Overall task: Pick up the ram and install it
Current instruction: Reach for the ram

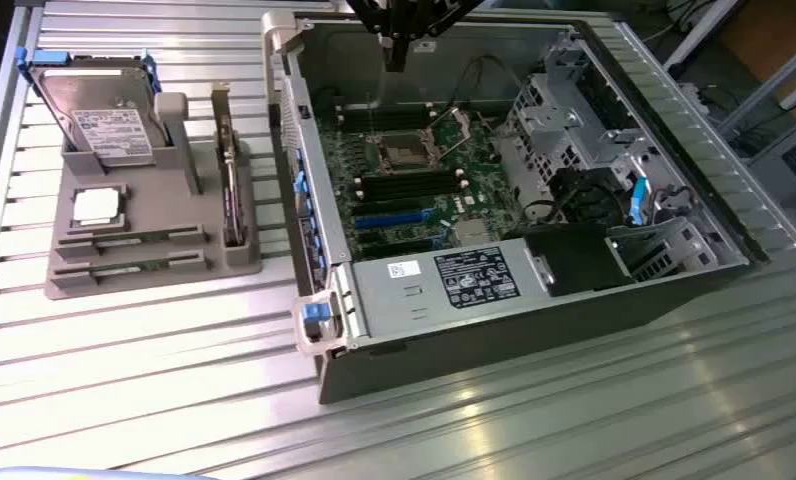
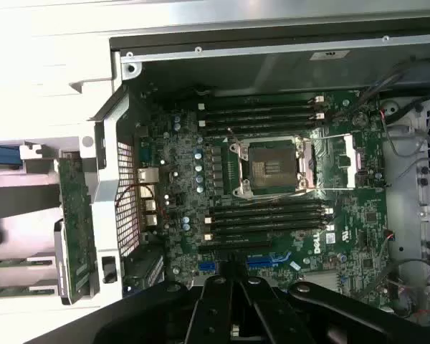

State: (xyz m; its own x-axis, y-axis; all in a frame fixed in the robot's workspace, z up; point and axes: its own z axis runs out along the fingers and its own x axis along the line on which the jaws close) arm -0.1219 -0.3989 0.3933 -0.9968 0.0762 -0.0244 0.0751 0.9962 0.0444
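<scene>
The pick-up is judged not yet begun. The gripper (image 1: pixel 395 64) is seen shut and empty above the open computer case (image 1: pixel 532 340). The ram (image 1: pixel 109 241) is seen in the grey holder (image 1: pixel 145 283), well apart. A narrow grip, lined up along the thin stick, will be needed

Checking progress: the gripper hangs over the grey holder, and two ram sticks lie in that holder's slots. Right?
No. The exterior view shows the gripper hanging over the open computer case, not the grey holder. The two ram sticks do lie in the holder's slots.
</scene>
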